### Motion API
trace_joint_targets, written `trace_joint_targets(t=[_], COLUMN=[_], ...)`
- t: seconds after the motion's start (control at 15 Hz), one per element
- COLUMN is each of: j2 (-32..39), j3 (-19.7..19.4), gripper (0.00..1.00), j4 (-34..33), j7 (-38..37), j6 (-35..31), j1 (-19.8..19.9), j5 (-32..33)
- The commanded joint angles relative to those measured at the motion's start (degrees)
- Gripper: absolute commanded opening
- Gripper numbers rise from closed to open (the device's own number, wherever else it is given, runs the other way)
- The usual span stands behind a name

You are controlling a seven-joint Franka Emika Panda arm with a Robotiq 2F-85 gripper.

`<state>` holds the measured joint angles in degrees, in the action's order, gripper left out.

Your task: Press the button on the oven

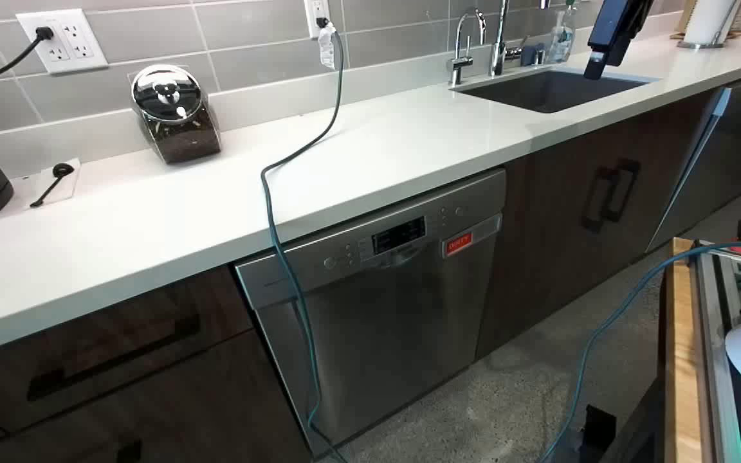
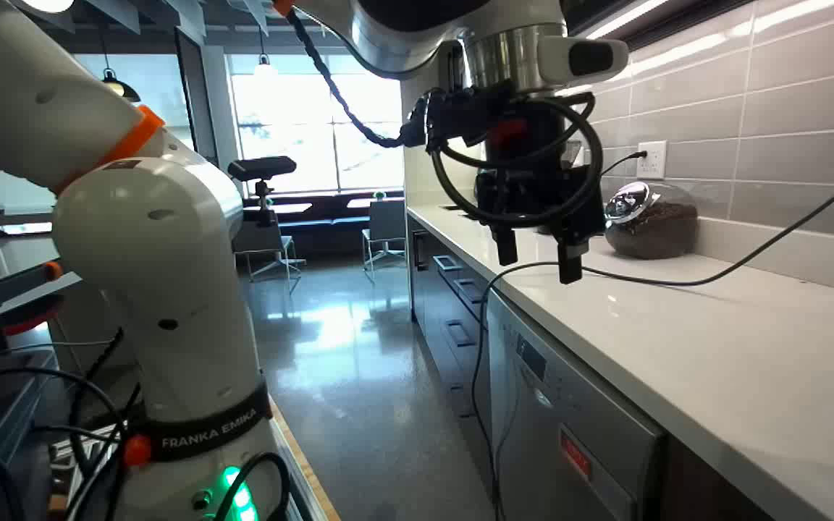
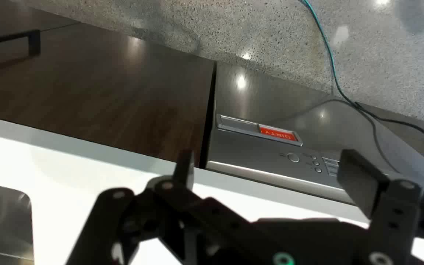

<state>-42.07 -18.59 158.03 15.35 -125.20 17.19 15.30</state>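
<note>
No oven shows; the appliance in view is a steel dishwasher (image 1: 383, 334) under the counter, also seen in an exterior view (image 2: 533, 420) and the wrist view (image 3: 248, 95). Its top panel has a dark display (image 1: 399, 236) and a round button (image 1: 458, 211) at each end, with small buttons beside them. In the wrist view a round button (image 3: 293, 157) and small buttons (image 3: 316, 163) lie between the fingers in the picture. My gripper (image 2: 538, 258) is open and empty, pointing down above counter height, apart from the panel. It also shows near the sink in an exterior view (image 1: 603, 64).
A red DIRTY sign (image 1: 459, 244) is on the dishwasher front. A cable (image 1: 269, 186) crosses the white countertop (image 1: 383, 154) and hangs before the dishwasher. A glass jar (image 1: 181, 128), a sink (image 1: 547, 90) with faucets (image 1: 498, 51), and cabinet handles (image 1: 621, 190) are nearby.
</note>
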Motion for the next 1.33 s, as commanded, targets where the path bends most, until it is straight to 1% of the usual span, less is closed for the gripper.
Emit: trace_joint_targets(t=[0.0,1.13,1.27], j2=[0.1,0.3,1.4], j3=[0.3,0.4,0.4], gripper=[1.00,1.00,1.00], j4=[0.2,0.7,0.6], j7=[0.2,0.2,0.7], j6=[0.1,0.1,-0.8], j1=[0.3,0.3,-1.8], j5=[-0.3,-0.3,-2.1])
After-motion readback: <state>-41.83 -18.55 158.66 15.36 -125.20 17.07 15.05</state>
